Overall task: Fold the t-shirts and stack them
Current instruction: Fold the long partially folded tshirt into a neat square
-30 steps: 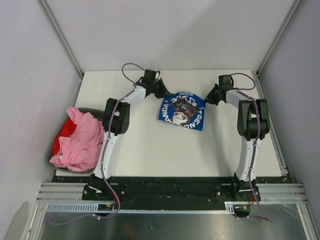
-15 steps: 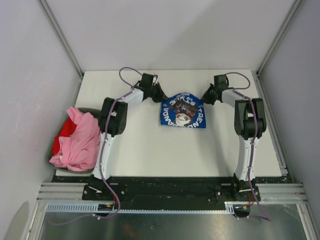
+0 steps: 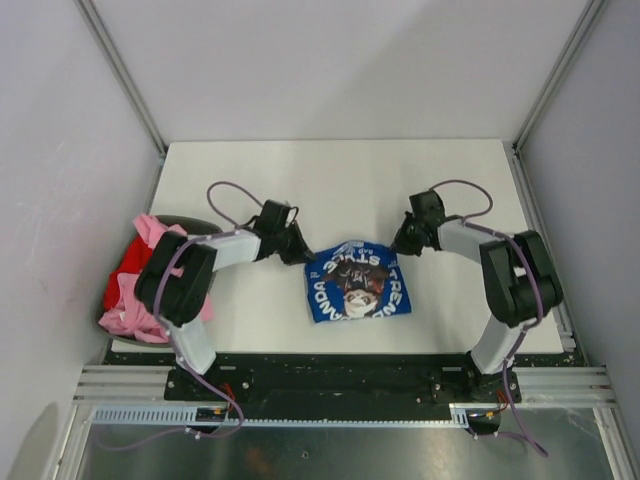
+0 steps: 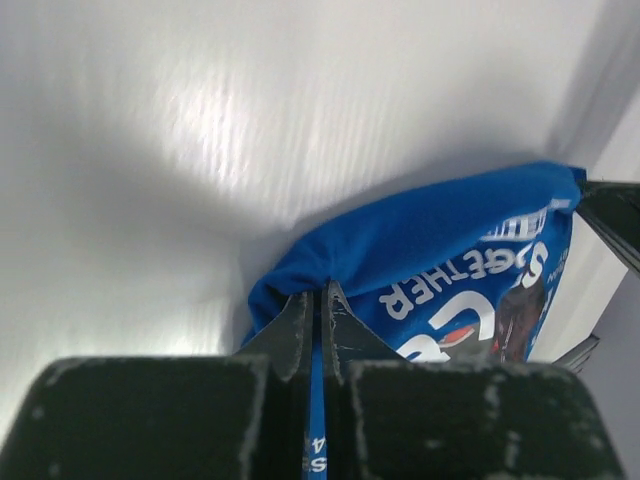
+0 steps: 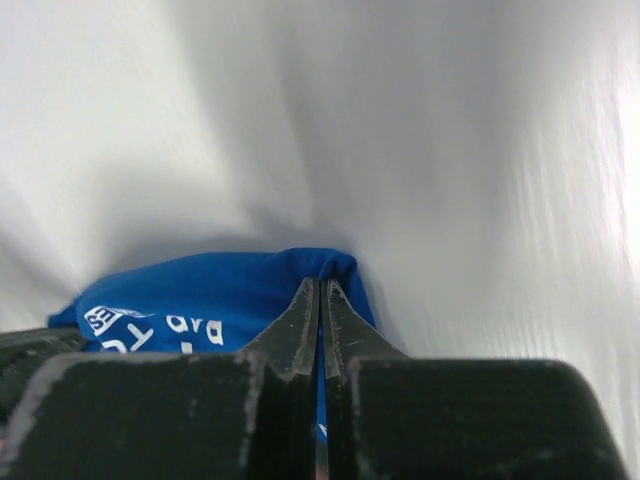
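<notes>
We see three t-shirts. One royal blue t-shirt (image 3: 357, 293) lies folded on the white worktop (image 3: 340, 180), near its front edge and between the two arms. One light pink t-shirt (image 3: 128, 312) and one red t-shirt (image 3: 128, 262) sit heaped together in a single dark bin (image 3: 190, 222) at the worktop's left edge, with the pink one partly hidden by the left arm.

Each of the two arms grips the blue shirt. The left end effector (image 3: 298, 252) has its fingers pressed nearly together on the shirt's far left corner, and a thin fold of blue cloth shows between them in the left wrist view (image 4: 320, 290). The right end effector (image 3: 400, 243) pinches the far right corner in the same way (image 5: 320, 285).

The blue shirt carries white lettering around a round printed graphic. In the left wrist view we can read the letters "GETHER". The rest of the lettering is partly readable in the top view, including the word "PANDA".
</notes>
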`<state>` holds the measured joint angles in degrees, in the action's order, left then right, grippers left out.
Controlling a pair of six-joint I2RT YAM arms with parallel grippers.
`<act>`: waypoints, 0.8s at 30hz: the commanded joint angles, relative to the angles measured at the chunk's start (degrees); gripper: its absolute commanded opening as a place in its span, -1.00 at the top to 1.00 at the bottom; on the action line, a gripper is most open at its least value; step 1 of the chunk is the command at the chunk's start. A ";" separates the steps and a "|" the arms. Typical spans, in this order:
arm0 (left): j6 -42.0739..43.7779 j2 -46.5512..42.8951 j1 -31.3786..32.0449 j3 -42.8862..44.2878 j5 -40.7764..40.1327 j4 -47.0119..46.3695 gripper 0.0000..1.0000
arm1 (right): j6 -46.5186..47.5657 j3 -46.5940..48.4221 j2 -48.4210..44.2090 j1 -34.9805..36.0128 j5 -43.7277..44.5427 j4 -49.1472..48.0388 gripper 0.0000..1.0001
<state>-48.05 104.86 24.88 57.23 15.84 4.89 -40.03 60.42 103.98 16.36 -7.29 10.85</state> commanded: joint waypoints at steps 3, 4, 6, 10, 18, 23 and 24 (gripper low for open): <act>0.64 -13.03 -0.34 -10.53 -4.28 -2.66 1.00 | 1.59 -8.21 -13.57 1.19 6.70 5.89 1.00; 0.62 -14.56 -0.35 -11.29 -4.39 -2.63 1.00 | 1.70 -8.34 -15.23 1.38 7.00 6.44 1.00; 0.64 -16.61 -0.36 -12.20 -4.60 -2.67 1.00 | 1.88 -8.45 -17.59 1.26 7.22 6.74 1.00; 1.17 -16.89 -1.09 -11.19 -4.63 -2.65 0.99 | 2.17 -7.62 -17.89 0.00 6.37 5.80 1.00; 3.52 -10.26 -3.53 -5.01 -2.53 -2.60 0.95 | 3.62 -3.43 -12.54 -2.38 3.34 3.05 0.91; 5.74 -10.38 -5.47 -3.88 -2.39 -2.22 0.17 | 6.55 0.91 -11.15 -3.27 3.60 5.00 0.20; 6.24 -11.12 -5.86 -3.79 -2.56 -1.93 -0.05 | 7.08 1.53 -11.51 -3.31 3.99 5.65 0.11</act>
<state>-45.19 95.24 20.97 51.11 14.94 2.72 -36.80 57.28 93.03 13.87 -5.39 15.73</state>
